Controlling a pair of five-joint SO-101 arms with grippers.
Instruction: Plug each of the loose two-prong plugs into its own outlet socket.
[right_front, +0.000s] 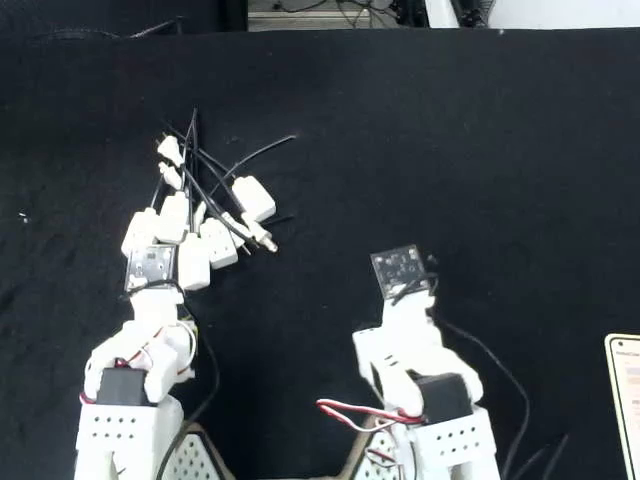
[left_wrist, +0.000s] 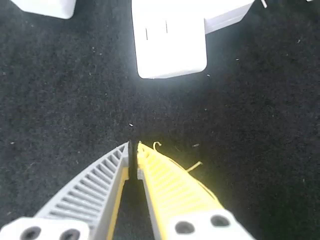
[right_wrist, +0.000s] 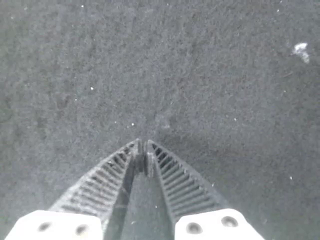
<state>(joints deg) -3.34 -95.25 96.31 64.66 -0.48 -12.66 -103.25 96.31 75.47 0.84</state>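
The plugs and sockets lie in one heap (right_front: 200, 225) of white blocks and black cords (right_front: 255, 155) on the dark desk (right_front: 450, 150). The left tool (left_wrist: 134, 150) sits at the edge of that heap nearest the arms, its two fingers pressed together with nothing between them. Just beyond its tips lies a white socket (left_wrist: 170, 40), its two slots showing, not touched. The right tool (right_wrist: 142, 150) is likewise squeezed shut and empty, over bare cloth well off to one side of the heap.

The step in hand looks like the first pick, and it falls to the left arm. The tool has to spread before it goes in (closed as it is, it would only shove the blocks about). A sensible target is a piece on the heap's outer fringe, such as the small plug (right_front: 258, 235) on the side facing the right arm; its prongs seem to point away from the heap, though I cannot be sure.

Grip the body across its flat sides, never the cord, leaving the prongs free and square to the fingers. Lift slowly: the cords cross one another and may drag neighbours along.

The socket looks light and loose, so pressing will likely slide it. The right arm could come over to the heap and pin the socket while the prongs go straight into the slots.
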